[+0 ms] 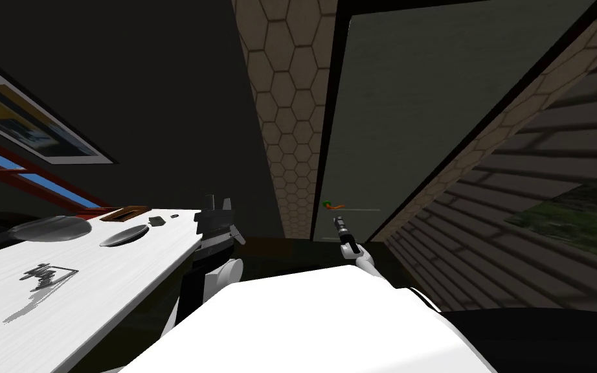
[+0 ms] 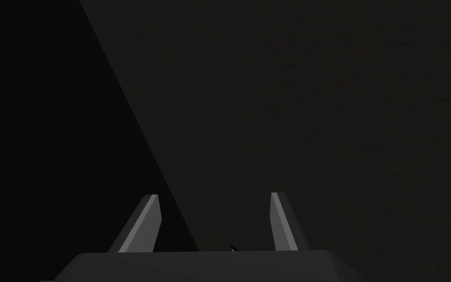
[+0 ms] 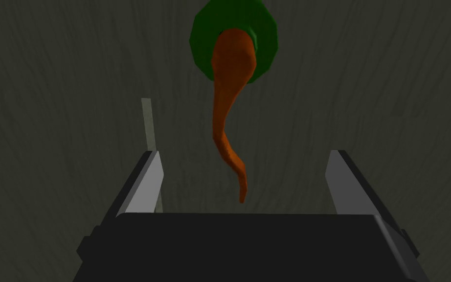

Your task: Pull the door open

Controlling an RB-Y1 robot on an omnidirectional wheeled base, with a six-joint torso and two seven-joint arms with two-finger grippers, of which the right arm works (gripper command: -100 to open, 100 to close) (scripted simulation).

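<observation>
Low in the middle of the head view, our left gripper stands open beside the white table. Our right gripper is open too, the orange handle ahead of its fingers. Behind, the dark grey-green door occupies the upper right.

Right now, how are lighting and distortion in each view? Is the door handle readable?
Head view: rolled and wide-angle, so the door edges splay; dim, white table brightest, door handle small. Left wrist view: near-black, left end effector open against flat dark surfaces. Right wrist view: dim, no glare; the handle, orange on a green base, stands out ahead of the open right end effector.
</observation>
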